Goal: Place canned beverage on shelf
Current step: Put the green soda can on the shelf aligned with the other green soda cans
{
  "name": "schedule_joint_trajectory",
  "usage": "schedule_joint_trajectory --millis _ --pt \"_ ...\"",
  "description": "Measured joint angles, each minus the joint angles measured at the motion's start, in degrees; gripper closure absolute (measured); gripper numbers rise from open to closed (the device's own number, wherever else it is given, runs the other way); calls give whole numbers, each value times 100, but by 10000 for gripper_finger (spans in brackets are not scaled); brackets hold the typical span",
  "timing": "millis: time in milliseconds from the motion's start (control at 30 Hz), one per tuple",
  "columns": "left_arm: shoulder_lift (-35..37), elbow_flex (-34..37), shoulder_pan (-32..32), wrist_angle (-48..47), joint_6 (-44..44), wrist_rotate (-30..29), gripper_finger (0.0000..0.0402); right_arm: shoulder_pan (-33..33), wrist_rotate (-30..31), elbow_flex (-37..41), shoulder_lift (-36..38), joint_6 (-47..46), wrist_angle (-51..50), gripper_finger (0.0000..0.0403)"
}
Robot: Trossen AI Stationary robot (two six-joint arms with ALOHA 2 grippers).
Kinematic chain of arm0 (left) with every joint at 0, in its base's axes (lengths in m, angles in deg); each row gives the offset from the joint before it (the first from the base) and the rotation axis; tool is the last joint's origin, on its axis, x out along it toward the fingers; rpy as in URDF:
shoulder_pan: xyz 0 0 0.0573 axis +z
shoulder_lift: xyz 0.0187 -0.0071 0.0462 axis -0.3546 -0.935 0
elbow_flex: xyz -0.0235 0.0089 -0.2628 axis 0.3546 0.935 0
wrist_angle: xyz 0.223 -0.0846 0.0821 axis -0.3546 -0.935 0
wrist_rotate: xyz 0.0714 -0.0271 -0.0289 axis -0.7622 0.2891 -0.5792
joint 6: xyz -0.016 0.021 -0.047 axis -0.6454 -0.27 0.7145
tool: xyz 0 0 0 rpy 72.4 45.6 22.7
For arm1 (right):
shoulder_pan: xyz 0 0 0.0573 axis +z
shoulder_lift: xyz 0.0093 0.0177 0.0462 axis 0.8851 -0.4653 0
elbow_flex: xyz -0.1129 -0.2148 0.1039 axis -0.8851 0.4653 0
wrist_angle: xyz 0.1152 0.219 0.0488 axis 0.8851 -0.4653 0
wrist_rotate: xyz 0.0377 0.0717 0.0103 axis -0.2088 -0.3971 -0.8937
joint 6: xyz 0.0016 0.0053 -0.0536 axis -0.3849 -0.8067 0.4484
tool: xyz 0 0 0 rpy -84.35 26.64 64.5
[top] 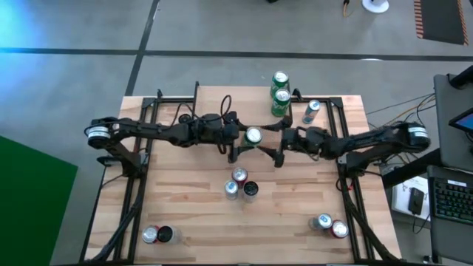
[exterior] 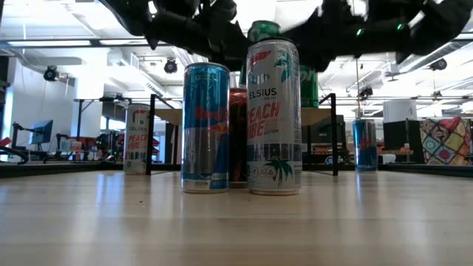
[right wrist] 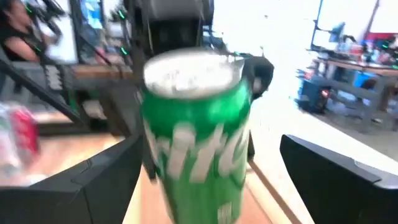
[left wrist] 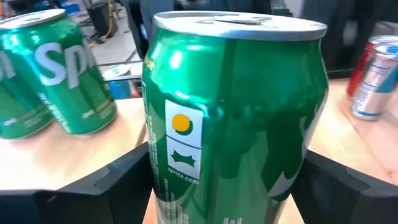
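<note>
A green Sprite can [top: 253, 136] is upright above the middle of the table, between my two grippers. My left gripper [top: 240, 140] comes from the table's left and is shut on it. My right gripper [top: 279, 142] faces it from the right. It is open, with its fingers [right wrist: 323, 177] on either side of the can [right wrist: 196, 143] and a gap showing at one side. Two more Sprite cans [left wrist: 43, 71] stand on the shelf [exterior: 166, 112] at the table's far edge. In the low view only the held can's top [exterior: 264, 31] shows, behind nearer cans. My left gripper pinches the can's lower side wall [left wrist: 158, 177] between its two fingers [left wrist: 118, 180], one on each side. The fingers come nearly level from the table's left. The can stands upright in the hold, raised above the table; its bottom is out of view.
Beside the shelf's Sprite cans [top: 280, 90] stands a blue can [top: 312, 111]. A Celsius can [exterior: 273, 118], a Red Bull can [exterior: 205, 127] and a red can cluster mid-table. More cans sit near the front left [top: 159, 235] and the front right [top: 330, 225].
</note>
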Motion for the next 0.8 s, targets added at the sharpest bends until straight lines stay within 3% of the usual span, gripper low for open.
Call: schedule_joint_trajectory --millis 200,400,800 --pt "0 0 5 35 -67 77 103 9 -266 -39 407 -95 -230 35" --pt "-68 0 5 29 -77 108 101 12 -527 -374 -62 -22 -325 35" --pt "-140 0 5 44 -84 116 101 3 -288 -977 -916 99 -385 50"
